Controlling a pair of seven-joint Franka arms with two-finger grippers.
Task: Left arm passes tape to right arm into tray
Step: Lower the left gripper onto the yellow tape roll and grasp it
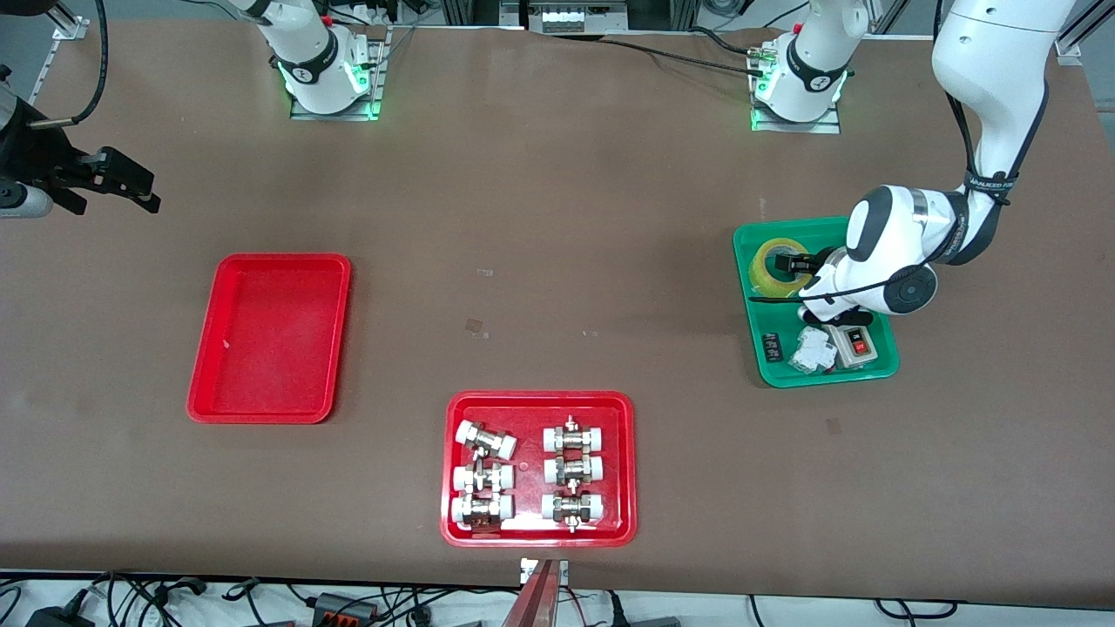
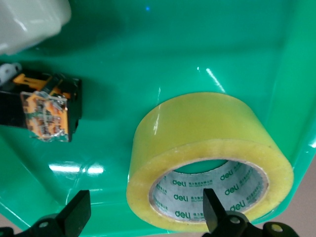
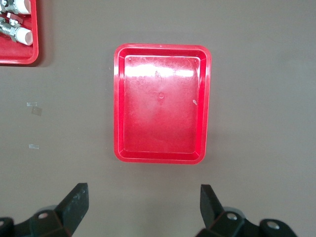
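Left gripper [image 2: 143, 217] low over green tray [image 1: 881, 367], spread wide, one finger inside tape [image 2: 207, 158] core, one outside, holding nothing. Right gripper [image 3: 143, 205] waits high above red tray [image 3: 163, 102], wide apart, empty.

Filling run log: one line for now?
left pincer: open, straddling tape wall in green tray | right pincer: open, waits over table | red tray: bare

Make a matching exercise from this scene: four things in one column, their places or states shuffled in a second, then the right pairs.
Things:
1. tape
2. plain red tray
3. left gripper
4. right gripper

Places or states:
A. open, one finger in the roll's core, one outside it
B. open, up over bare table at the right arm's end
C. lies in the green tray
D. nothing in it

Pairs: 1-C, 2-D, 3-A, 4-B
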